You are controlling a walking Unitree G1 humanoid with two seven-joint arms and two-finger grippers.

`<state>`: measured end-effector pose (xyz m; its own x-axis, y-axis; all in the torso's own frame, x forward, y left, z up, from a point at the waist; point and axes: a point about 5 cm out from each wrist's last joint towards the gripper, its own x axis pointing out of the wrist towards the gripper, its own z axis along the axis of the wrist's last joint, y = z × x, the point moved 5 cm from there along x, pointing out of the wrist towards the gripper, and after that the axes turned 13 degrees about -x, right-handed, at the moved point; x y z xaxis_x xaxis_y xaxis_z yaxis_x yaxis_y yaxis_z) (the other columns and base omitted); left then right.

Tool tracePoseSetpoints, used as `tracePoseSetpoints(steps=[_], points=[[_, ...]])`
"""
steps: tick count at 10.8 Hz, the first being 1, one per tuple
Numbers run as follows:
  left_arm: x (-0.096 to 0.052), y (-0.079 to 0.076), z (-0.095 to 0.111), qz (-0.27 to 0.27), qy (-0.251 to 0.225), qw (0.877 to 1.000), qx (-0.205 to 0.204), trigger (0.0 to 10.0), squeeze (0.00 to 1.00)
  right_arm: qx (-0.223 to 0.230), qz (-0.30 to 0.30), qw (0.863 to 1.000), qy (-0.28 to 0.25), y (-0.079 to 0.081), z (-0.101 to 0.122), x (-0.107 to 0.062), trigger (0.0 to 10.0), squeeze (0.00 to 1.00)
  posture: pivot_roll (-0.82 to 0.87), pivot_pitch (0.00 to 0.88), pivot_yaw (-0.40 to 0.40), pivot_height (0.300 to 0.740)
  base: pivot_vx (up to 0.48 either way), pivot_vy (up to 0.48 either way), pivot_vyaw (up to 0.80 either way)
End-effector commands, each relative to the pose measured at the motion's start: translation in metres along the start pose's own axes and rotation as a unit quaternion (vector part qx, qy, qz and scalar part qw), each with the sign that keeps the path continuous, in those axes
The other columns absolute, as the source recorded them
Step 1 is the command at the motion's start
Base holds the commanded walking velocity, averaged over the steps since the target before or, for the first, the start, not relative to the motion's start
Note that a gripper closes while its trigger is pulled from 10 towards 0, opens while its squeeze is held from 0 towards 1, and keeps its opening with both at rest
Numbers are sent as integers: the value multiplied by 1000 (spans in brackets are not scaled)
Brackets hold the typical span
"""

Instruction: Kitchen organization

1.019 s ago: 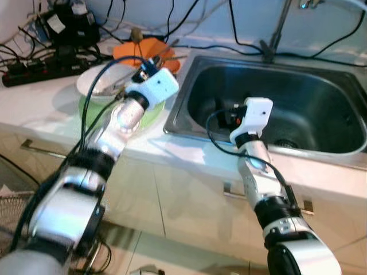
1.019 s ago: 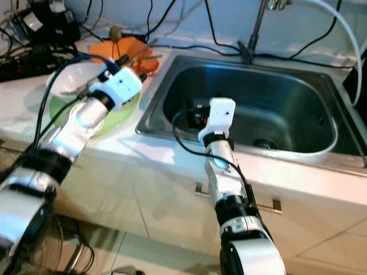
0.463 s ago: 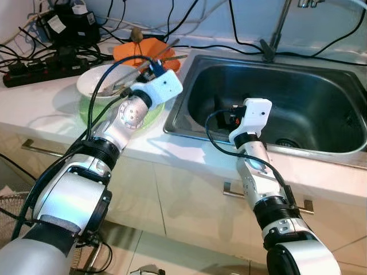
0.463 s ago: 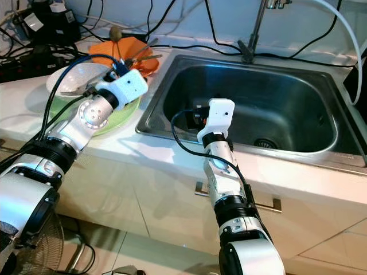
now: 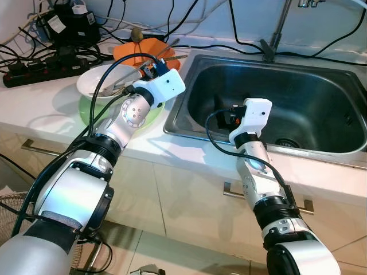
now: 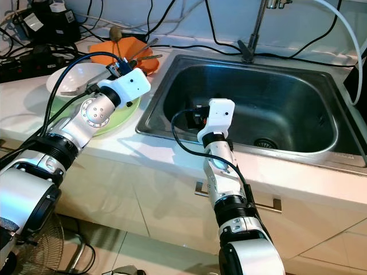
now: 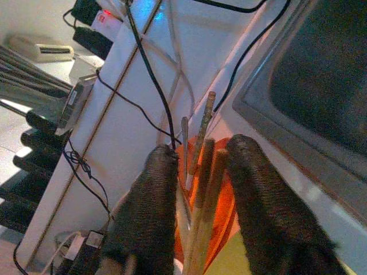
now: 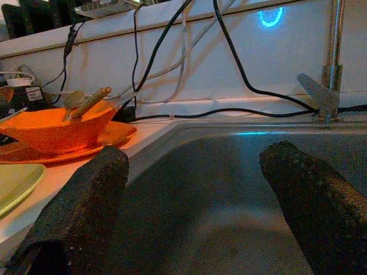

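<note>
An orange bowl [image 5: 127, 51] stands on an orange plate at the back of the counter and holds wooden chopsticks [image 7: 207, 183] and a metal spoon. My left gripper [image 7: 205, 148] reaches over the white bowl [image 5: 94, 80] toward that orange bowl. Its fingers are open and straddle the chopsticks; I cannot tell whether they touch them. The white bowl sits on a green plate [image 5: 89, 112] with a fork [image 5: 116, 89] in it. My right gripper [image 8: 195, 195] hangs above the steel sink [image 5: 178, 123], open, with nothing between its fingers.
A faucet [image 5: 276, 31] rises behind the sink. A black power strip [image 5: 40, 66], chargers and many cables crowd the back left of the counter and the wall. Cabinet fronts with metal handles [image 5: 229, 192] lie below the counter edge.
My left gripper has moved from above the white bowl toward the orange bowl and now has the chopsticks between its fingers. The right arm has stayed still above the sink.
</note>
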<state>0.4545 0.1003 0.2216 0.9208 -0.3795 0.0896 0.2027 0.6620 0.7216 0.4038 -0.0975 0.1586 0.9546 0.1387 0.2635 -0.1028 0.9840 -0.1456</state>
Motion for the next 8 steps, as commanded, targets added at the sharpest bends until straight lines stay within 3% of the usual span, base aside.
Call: tracePoseSetpoints(steps=[1, 5, 8], points=[[2, 5, 4, 12, -4, 1000, 14, 0, 0, 3, -8, 1000, 5, -3, -3, -2, 10000, 0, 67, 38, 46, 740, 0, 0, 0], [2, 12, 3, 30, 0, 999, 33, 0, 0, 3, -7, 1000, 7, -3, -4, -3, 10000, 0, 68, 37, 44, 740, 0, 0, 0], [2, 27, 10, 63, -16, 996, 60, 0, 0, 4, -6, 1000, 7, -2, -3, -2, 10000, 0, 73, 36, 42, 740, 0, 0, 0]])
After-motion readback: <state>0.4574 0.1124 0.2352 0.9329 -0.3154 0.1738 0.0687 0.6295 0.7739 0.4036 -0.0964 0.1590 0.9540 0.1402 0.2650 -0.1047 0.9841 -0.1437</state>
